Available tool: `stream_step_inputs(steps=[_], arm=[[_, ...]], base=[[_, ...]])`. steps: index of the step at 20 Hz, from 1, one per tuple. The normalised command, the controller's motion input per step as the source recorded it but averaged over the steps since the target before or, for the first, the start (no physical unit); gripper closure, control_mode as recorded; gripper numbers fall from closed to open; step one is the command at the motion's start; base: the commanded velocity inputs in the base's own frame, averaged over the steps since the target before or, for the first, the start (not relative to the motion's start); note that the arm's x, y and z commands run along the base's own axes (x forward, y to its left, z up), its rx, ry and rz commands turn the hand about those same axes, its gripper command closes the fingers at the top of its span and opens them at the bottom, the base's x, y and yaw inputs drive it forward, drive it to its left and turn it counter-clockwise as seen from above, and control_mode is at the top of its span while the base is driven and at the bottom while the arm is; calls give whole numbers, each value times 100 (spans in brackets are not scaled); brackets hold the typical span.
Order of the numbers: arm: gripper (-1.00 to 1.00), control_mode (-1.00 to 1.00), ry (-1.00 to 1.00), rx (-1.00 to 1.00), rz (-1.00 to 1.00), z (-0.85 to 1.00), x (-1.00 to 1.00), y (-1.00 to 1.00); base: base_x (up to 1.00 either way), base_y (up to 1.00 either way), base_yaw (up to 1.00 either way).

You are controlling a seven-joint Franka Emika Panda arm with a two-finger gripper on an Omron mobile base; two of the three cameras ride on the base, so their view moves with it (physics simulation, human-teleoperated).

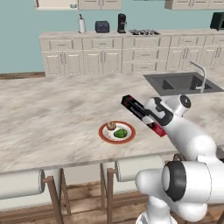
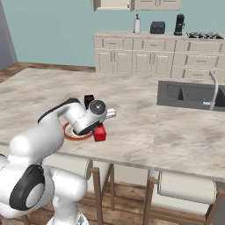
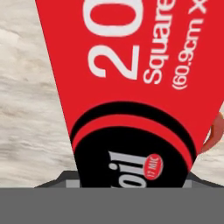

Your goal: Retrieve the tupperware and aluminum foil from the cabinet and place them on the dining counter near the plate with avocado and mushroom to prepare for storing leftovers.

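Your hand [image 1: 151,117] is clamped on the foil [image 1: 139,112], holding it tilted just above the tabletop [image 1: 52,118], right beside the plate [image 1: 105,135]. The plate's got the avocado [image 1: 120,133] and mushroom [image 1: 111,126] on it. A sink [image 1: 175,83] is further back.

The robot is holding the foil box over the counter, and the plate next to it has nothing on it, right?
Not quite. The plate is not bare: the left base view shows a green avocado and a brown mushroom on it. The rest holds: the gripper holds the aluminum foil over the dining counter.
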Motion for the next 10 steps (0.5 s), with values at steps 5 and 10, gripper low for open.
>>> stream_step_inputs(steps=[5,10], arm=[[100,-100,0,2,-8,-50,60,-1],[100,-100,0,5,-5,-57,59,-25]], base=[[0,0,0],[0,0,0]])
